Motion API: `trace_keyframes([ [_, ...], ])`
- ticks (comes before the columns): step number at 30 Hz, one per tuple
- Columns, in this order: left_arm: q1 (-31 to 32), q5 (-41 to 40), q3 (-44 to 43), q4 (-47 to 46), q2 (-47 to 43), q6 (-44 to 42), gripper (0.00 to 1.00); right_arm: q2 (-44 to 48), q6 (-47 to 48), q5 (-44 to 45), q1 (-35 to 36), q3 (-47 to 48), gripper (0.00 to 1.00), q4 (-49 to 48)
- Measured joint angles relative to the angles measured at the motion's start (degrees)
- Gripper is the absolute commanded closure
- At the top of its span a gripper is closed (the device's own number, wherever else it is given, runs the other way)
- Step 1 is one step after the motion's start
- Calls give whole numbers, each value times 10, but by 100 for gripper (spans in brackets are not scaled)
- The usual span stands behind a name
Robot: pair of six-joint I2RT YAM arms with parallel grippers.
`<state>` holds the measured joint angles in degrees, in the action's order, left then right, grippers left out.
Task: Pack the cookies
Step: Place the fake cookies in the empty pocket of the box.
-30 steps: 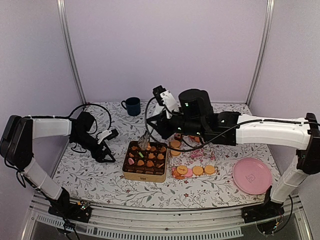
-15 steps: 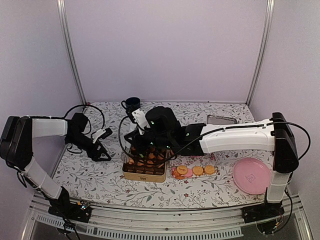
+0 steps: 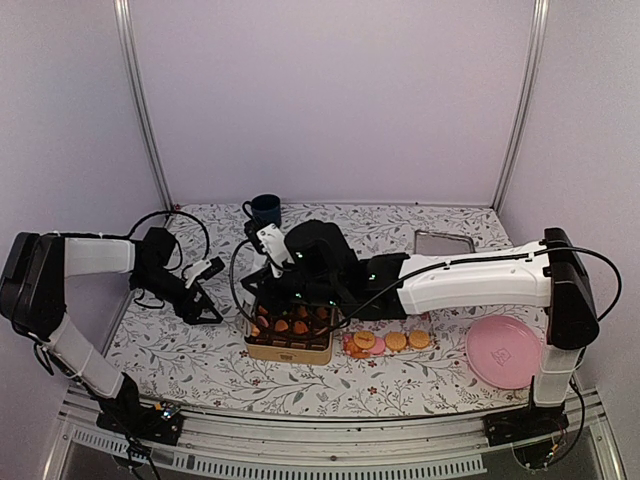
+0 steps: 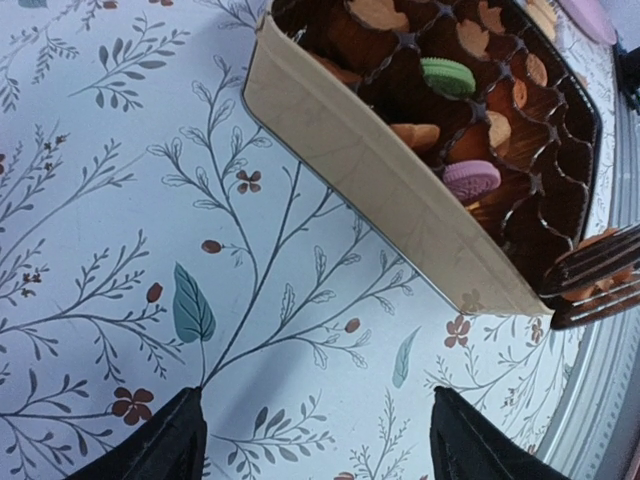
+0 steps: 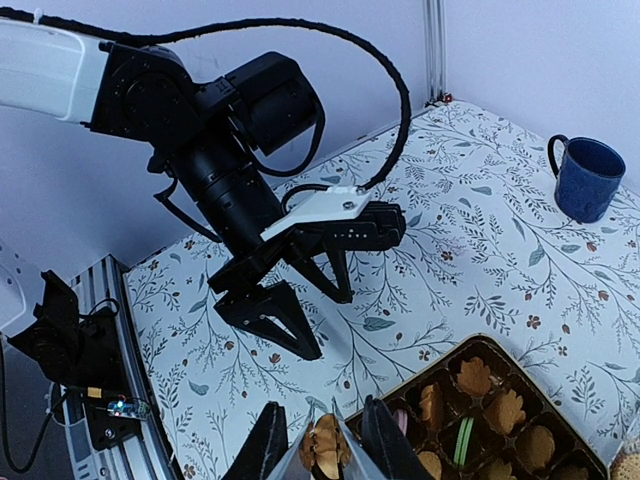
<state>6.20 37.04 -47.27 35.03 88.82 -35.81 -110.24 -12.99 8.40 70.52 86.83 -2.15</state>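
Note:
A tan box [image 3: 290, 352] with a dark divided insert holds several cookies: orange ones, a green one [image 4: 447, 77] and a pink one [image 4: 470, 180]. More cookies [image 3: 395, 340] lie loose on the cloth to its right. My right gripper [image 5: 322, 440] holds tongs gripping an orange cookie [image 5: 328, 456] over the box's near left corner [image 5: 421, 375]. That same cookie also shows between the tongs' tips in the left wrist view. My left gripper [image 4: 320, 440] is open and low over the cloth, just left of the box wall [image 4: 380, 180], with nothing between its fingers.
A large pink plate [image 3: 505, 352] sits at the right front. A dark blue mug [image 3: 265, 211] stands behind the box, and a metal tray [image 3: 445, 242] lies at the back right. The right arm [image 3: 470, 280] stretches across the table's middle.
The right arm has swung left across the box with the cookie, from its back edge to its left side. The left gripper has drawn slightly left, still open.

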Motion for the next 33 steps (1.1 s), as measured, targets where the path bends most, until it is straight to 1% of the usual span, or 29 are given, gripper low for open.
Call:
trace_keyframes([
  [8, 0, 0, 1, 0, -5, -1, 23, 0, 3, 19, 0, 0, 68, 0],
  [19, 0, 3, 1, 2, -10, -2, 23, 14, 4, 30, 0, -12, 68, 0],
  [22, 0, 8, 1, 2, -10, -2, 23, 33, 8, 35, -7, -16, 68, 0],
  [28, 9, 17, 1, 1, -10, 3, 24, 100, 19, 42, -33, -42, 68, 0],
  [32, 42, 28, 1, -5, -10, 21, 24, 141, 22, 57, -57, -69, 67, 0],
  [33, 62, 31, 0, -6, -10, 25, 24, 150, 23, 61, -63, -78, 67, 1],
])
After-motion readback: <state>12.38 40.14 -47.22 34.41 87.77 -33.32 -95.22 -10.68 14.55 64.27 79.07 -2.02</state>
